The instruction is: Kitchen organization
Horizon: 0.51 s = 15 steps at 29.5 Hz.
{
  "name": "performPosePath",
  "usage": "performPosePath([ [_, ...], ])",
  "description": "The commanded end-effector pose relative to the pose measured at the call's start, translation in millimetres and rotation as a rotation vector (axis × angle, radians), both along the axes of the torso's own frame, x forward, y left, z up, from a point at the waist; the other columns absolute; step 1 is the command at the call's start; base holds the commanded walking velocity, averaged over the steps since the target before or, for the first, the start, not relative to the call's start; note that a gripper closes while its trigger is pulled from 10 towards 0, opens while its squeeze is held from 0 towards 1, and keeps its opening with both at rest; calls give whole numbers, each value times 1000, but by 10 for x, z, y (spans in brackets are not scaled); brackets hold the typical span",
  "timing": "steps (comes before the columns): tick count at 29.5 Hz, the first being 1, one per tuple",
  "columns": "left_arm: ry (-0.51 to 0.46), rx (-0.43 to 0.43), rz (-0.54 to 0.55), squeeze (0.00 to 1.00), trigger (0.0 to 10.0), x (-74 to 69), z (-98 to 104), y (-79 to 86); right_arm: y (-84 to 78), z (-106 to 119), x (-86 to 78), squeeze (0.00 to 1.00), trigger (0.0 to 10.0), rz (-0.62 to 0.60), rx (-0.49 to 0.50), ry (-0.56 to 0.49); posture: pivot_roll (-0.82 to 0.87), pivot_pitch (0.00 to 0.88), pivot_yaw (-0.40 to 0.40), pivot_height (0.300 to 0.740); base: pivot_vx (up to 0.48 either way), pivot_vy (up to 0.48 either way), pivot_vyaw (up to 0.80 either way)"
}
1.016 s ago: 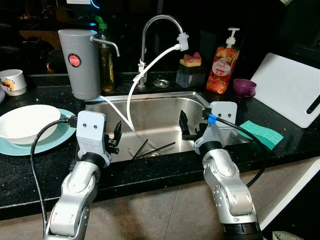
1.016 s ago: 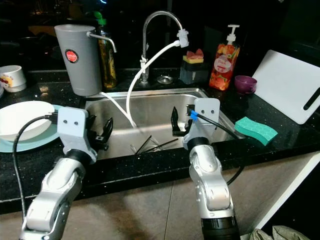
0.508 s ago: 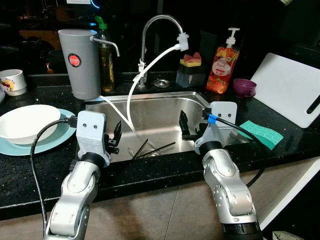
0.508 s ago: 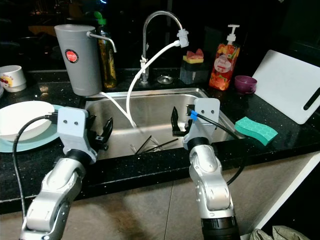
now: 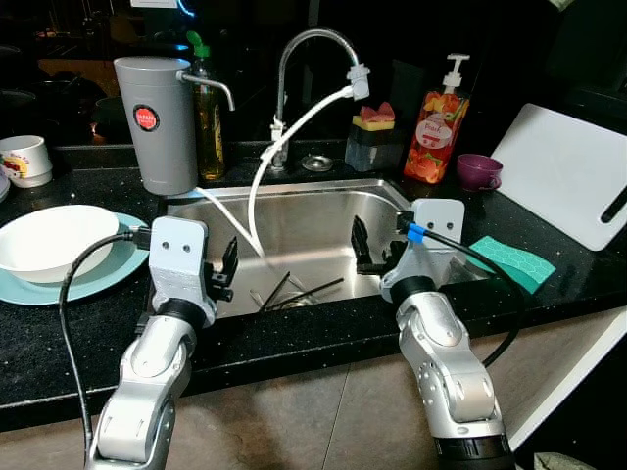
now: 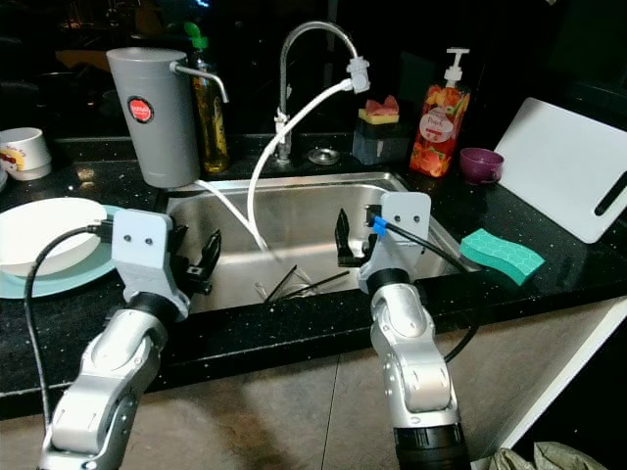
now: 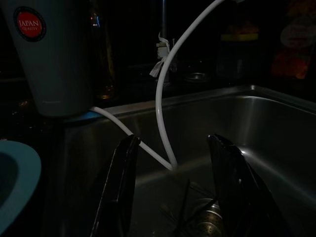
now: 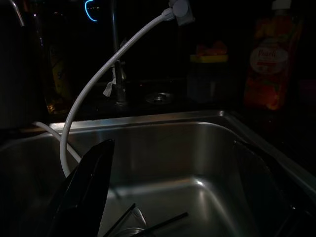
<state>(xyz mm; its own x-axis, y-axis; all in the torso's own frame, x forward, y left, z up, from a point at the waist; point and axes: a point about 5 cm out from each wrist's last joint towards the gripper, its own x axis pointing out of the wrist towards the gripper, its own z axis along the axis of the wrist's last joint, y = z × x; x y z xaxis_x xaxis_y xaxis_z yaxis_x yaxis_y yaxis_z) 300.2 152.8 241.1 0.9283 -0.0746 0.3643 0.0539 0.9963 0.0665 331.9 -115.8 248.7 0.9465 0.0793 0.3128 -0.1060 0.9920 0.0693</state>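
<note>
Down in the sink [image 5: 323, 220], chopsticks [image 5: 299, 291] between both claws, left claw [image 5: 224, 270] apart, right claw [image 5: 367, 250] apart.

Brushed steel and polished stone are gleaming under the kitchen light.
The matt stainless-steel sink basin [image 5: 304, 230] is sitting in a glossy, speckled black stone countertop [image 5: 59, 333]; a shiny chrome gooseneck tap [image 5: 294, 59] is carrying a smooth white plastic hose [image 5: 294, 132], and a rough green sponge [image 5: 511, 262] is lying beside a matt white plastic cutting board [image 5: 568, 176].

head views bright up front, sharp | background black | glare on sink [image 5: 294, 230] steel | wrist views very dim, murky, fingers [image 7: 121, 187] silhouetted
</note>
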Motion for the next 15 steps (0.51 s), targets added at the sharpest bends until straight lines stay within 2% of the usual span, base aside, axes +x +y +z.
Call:
performPosePath([
  [1, -2, 9, -2, 0, 10000, 13, 4, 0, -5, -34, 8, 0, 10000, -3, 7, 12, 135, 86, -70, 740, 0, 0, 0],
  [15, -4, 8, -3, 0, 10000, 21, 9, -2, -7, -33, 9, 0, 10000, -4, 7, 11, 134, 84, -69, 740, 0, 0, 0],
])
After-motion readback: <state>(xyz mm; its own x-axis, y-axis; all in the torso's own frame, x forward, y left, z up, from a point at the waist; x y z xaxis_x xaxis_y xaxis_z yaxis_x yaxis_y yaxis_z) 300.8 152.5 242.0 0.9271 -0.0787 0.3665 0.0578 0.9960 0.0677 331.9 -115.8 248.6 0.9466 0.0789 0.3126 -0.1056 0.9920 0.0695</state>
